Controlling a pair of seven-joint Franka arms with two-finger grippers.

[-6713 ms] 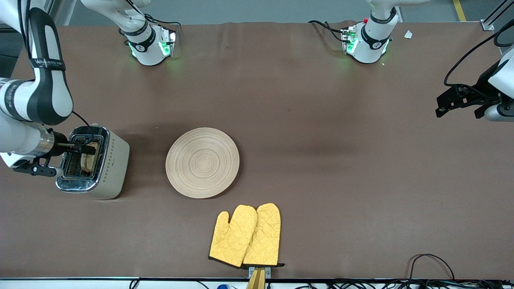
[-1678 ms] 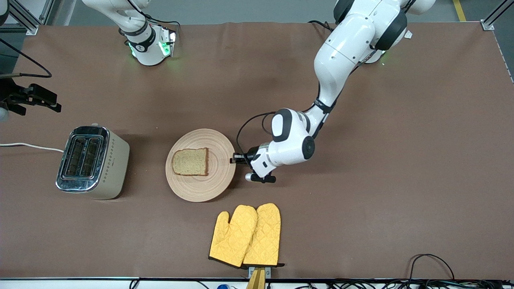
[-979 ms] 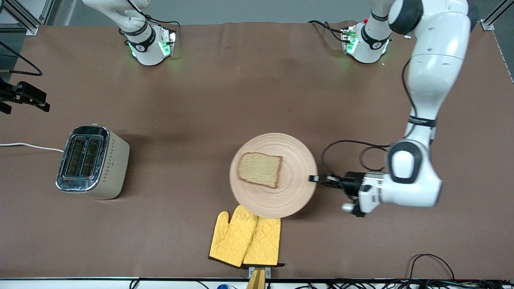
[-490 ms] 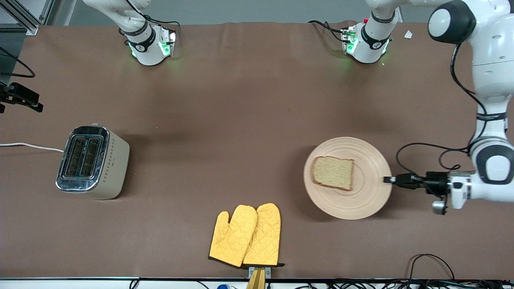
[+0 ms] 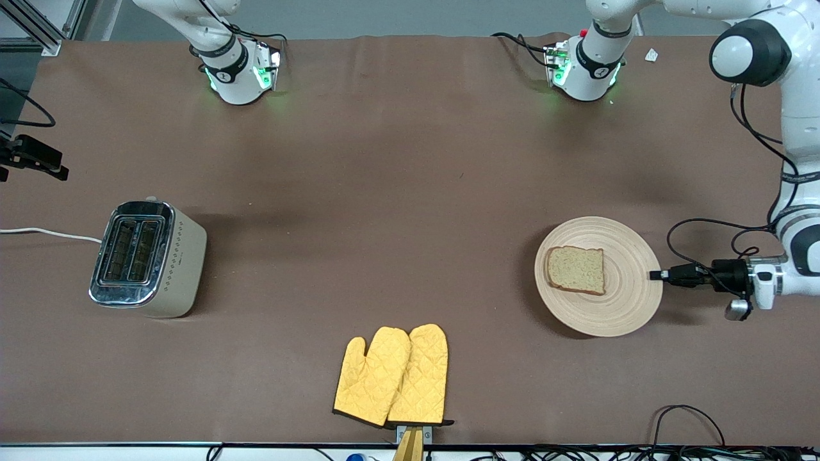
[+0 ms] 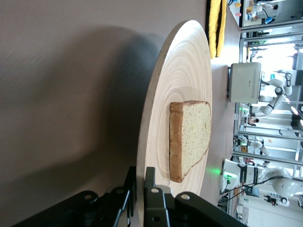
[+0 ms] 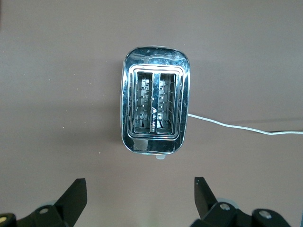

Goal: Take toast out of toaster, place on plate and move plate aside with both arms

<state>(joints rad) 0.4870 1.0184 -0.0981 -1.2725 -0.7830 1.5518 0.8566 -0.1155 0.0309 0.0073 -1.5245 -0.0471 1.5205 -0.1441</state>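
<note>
The round beige wooden plate (image 5: 628, 301) is at the left arm's end of the table with the toast (image 5: 575, 269) lying flat on it. My left gripper (image 5: 656, 275) is shut on the plate's rim at the edge toward the left arm's end. In the left wrist view the two black fingers (image 6: 151, 176) pinch the rim (image 6: 154, 118), one above and one below, with the toast (image 6: 189, 137) just past them. My right gripper (image 5: 45, 163) is open and empty, up in the air at the right arm's end; its wrist view looks down on the toaster (image 7: 155, 113).
The silver toaster (image 5: 148, 258) stands at the right arm's end with both slots empty and a white cord (image 5: 38, 232) trailing off. A pair of yellow oven mitts (image 5: 392, 376) lies near the table's front edge at the middle.
The toast went from the toaster onto the plate. My left gripper took the plate's rim and has carried plate and toast from the table's middle toward the left arm's end. The right arm drew back.
</note>
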